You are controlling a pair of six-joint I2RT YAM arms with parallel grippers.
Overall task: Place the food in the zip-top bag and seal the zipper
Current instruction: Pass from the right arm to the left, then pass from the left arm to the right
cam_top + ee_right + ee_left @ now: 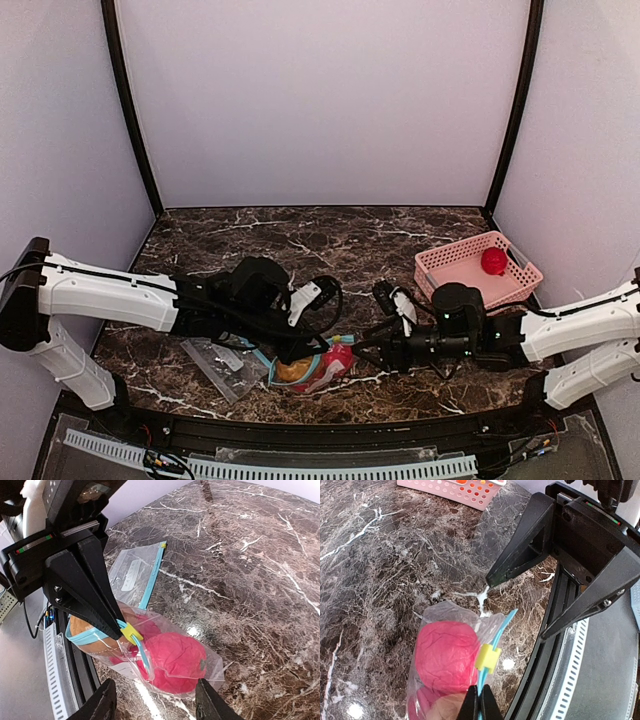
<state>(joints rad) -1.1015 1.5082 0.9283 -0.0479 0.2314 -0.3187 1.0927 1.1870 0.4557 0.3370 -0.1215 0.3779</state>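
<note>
zip-top bag (212,662): clear, crumpled, red and tan food (175,655) inside
left claw (120,625): clamped on teal zipper (82,638)
right claw (157,702): apart, empty

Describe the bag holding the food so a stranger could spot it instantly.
Midway along the front edge of the marble table, the left gripper is shut on the teal zipper of a clear bag. Unlike the flat empty bag on its left, this one bulges with red food.

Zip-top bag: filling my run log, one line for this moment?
left gripper: shut on zipper | right gripper: open, near zip-top bag | red food: in zip-top bag
</note>
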